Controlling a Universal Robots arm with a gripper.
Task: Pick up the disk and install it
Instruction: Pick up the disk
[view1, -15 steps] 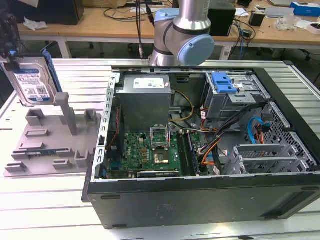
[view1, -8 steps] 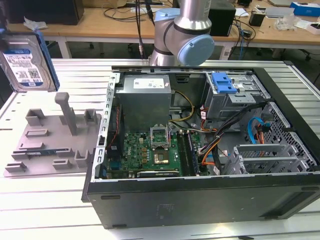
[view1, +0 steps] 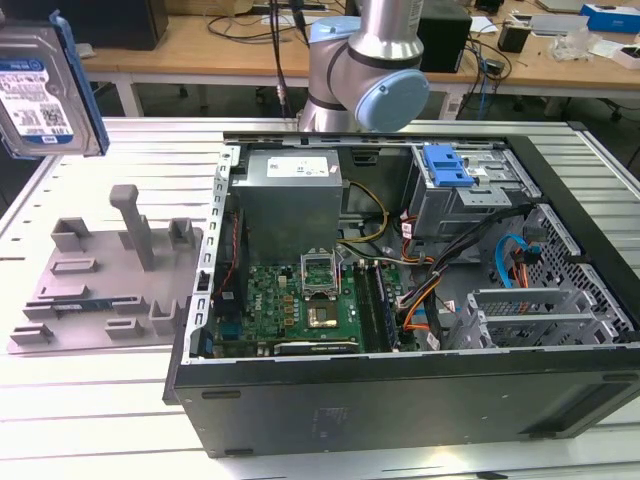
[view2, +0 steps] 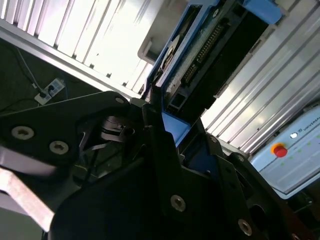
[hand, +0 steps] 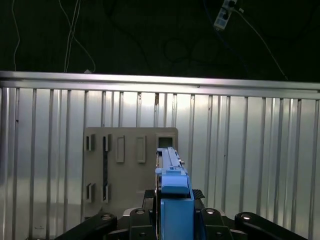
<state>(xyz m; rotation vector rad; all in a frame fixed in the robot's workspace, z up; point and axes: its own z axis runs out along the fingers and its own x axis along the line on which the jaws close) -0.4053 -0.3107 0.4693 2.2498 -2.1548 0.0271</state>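
Observation:
The disk (view1: 45, 90), a silver-grey drive with a white-and-blue label and a blue carrier frame, hangs upright in the air at the exterior view's upper left, above the grey fixture plate (view1: 100, 270). In the first wrist view the disk (hand: 171, 165) is edge-on, and my gripper (hand: 174, 195) is shut on its blue frame from both sides. The second wrist view has the disk (view2: 210, 35) jutting out from the black fingers (view2: 155, 110), with its circuit board and connector side in sight.
An open computer case (view1: 400, 400) lies on the ribbed metal table, with a drive bay and blue latch (view1: 445, 165) at its far right. The arm's base (view1: 370, 60) stands behind it. The fixture plate (hand: 130, 170) lies below the disk.

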